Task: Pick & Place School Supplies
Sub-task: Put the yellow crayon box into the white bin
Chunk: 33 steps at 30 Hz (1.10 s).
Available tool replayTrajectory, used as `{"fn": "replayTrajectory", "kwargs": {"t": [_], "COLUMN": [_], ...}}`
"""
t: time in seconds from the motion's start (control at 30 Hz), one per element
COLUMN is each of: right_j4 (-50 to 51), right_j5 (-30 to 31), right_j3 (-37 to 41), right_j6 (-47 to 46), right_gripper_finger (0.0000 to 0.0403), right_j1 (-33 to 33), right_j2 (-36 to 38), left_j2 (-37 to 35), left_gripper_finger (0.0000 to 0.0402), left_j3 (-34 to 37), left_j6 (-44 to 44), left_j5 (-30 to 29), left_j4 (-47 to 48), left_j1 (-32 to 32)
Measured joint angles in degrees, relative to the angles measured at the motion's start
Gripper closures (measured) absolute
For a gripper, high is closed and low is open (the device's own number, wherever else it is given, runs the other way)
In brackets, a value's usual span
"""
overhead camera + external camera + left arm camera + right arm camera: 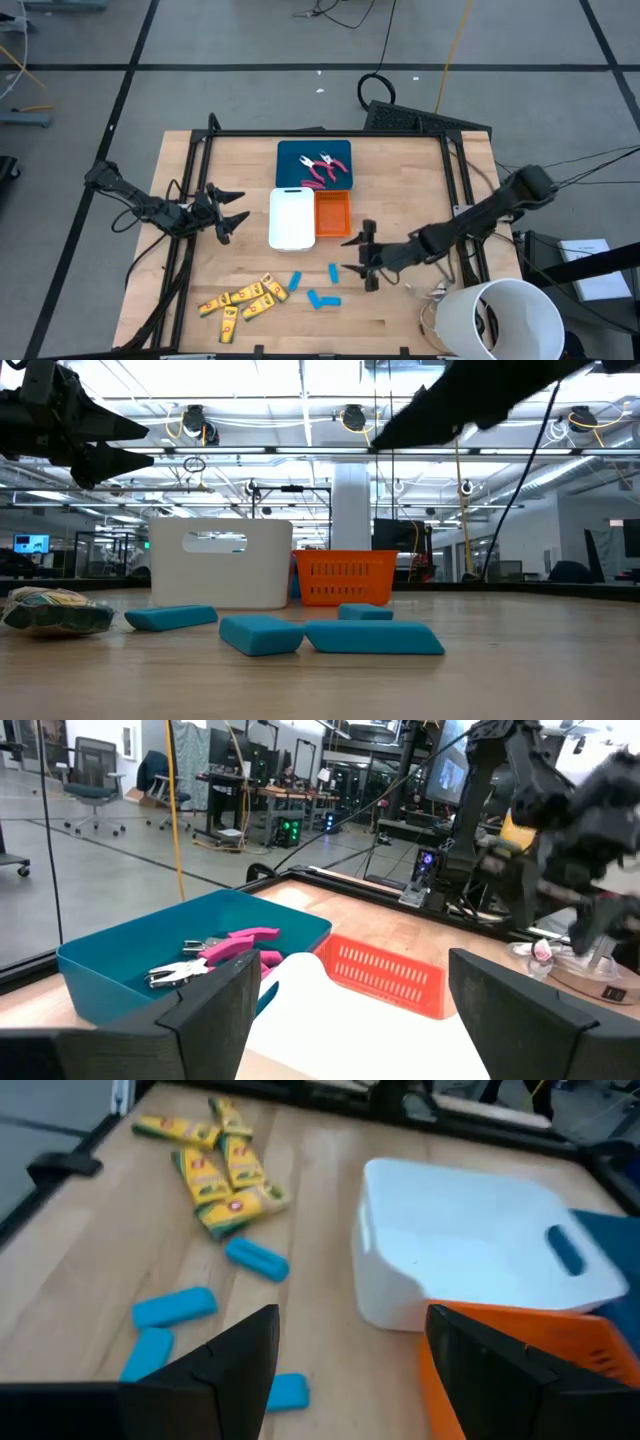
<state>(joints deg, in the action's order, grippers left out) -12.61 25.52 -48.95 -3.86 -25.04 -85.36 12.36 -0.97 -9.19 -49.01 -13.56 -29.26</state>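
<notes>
Table top [400, 180]: light wood, smooth, matt. White tray [291, 218], orange tray [333, 213], teal tray [297, 160]: smooth plastic. Pliers [210, 952]: bright metal jaws, pink handles. Blue pieces [375, 638]: matt.

The left gripper [228, 213] hung at the frame's left and the right gripper [362, 254] lower right, both with fingers spread.

Pink-handled pliers [215, 952] lie in the teal tray [120, 970] — beside it, white [330, 1020] and orange trays [385, 975].

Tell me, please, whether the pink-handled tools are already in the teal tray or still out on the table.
In. All three pink-handled tools lie inside the teal tray, seen from above and in the left wrist view.
</notes>
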Motion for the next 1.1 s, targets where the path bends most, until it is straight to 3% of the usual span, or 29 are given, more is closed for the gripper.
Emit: {"fn": "replayTrajectory", "kwargs": {"t": [0.33, 0.57, 0.73, 0.87, 1.1], "right_j4": [-0.5, -17.7, -22.9, -22.8, -22.7], "right_j5": [0.2, 0.2, 0.1, 0.0, 0.0], "right_j3": [10.1, 21.2, 23.9, 24.0, 24.0], "right_j6": [-0.4, 3.9, 7.9, 9.5, 10.8], "right_gripper_finger": [0.0156, 0.0156, 0.0156, 0.0156, 0.0156], "right_j1": [6.2, 8.7, 9.7, 9.8, 9.8], "right_j2": [19.2, 26.3, 27.8, 28.0, 28.0], "left_j2": [0.0, 0.0, 1.5, 10.2, 41.0], "left_gripper_finger": [0.0078, 0.0078, 0.0078, 0.0078, 0.0078], "left_j3": [0.0, 0.0, -3.5, -13.3, -35.3], "left_j6": [-1.6, -6.8, -16.6, -22.6, -37.3], "left_j5": [-0.1, 1.8, 17.0, 19.5, 33.9], "left_j4": [-2.7, -1.4, 3.2, 19.6, 48.3], "left_j1": [0.0, 0.0, -0.3, -2.4, -5.3]}}
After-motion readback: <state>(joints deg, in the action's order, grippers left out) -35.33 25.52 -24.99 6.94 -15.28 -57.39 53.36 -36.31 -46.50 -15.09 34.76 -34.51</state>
